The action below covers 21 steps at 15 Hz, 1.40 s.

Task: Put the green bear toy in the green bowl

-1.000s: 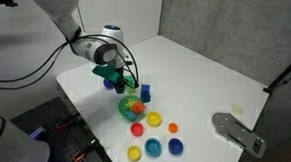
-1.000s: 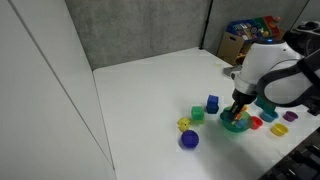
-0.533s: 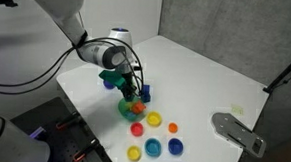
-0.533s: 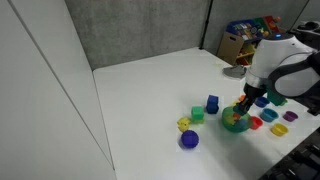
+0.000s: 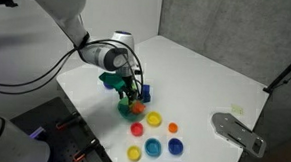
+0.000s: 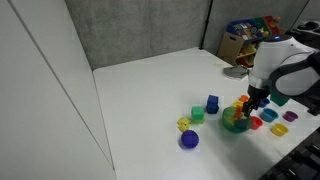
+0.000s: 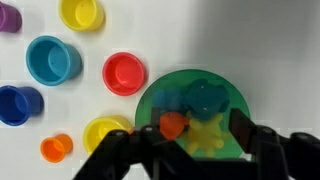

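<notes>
White tabletop (image 5: 216, 75), grey panels behind, and the arm is right over the green bowl (image 7: 160, 95). From the wrist camera the gripper (image 7: 190, 128) hangs above the bowl's 6 o'clock half, its two dark fingers (image 7: 240, 130) spread wide to either side with nothing clamped between them.

Inside the bowl, count four pieces, one of them blue. The green bear toy (image 7: 206, 98) is a soft teal lump lying towards 12 o'clock. A small orange piece (image 7: 175, 125) sits at 7 o'clock, and a yellow star-edged piece (image 7: 207, 137) at 6.

Round little dishes next, smooth and plastic-looking, seven showing around the bowl:
- Red dish (image 7: 124, 73), just beside the rim at 10 o'clock.
- Near yellow dish (image 7: 105, 132) at 8 o'clock, and a far yellow dish (image 7: 82, 12).
- Light-blue dish (image 7: 53, 60) and dark-blue dish (image 7: 18, 103).
- Tiny orange dish (image 7: 55, 148).
- Purple dish (image 7: 8, 18), cut by the frame edge.

In an exterior view, four loose toys lie apart from the bowl: a blue piece (image 6: 212, 103), a light-green block (image 6: 198, 114), a yellow toy (image 6: 184, 124) and a purple ball (image 6: 189, 140).
</notes>
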Available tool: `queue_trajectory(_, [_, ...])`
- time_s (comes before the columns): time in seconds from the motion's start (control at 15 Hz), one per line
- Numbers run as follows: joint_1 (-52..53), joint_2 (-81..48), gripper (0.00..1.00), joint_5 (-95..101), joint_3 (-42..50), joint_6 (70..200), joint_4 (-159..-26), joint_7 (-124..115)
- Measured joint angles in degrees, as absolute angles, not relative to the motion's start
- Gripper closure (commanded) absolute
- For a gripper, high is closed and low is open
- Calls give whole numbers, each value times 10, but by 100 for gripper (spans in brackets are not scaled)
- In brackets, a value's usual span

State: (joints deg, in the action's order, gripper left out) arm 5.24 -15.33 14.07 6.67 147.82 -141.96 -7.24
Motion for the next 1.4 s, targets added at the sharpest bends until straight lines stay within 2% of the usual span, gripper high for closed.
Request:
queue_trajectory(0.73, [43, -59, 0, 110, 54, 1354, -1372, -123])
queue_trajectory(1.4, [29, 80, 0, -3, 25, 1163, -1327, 2])
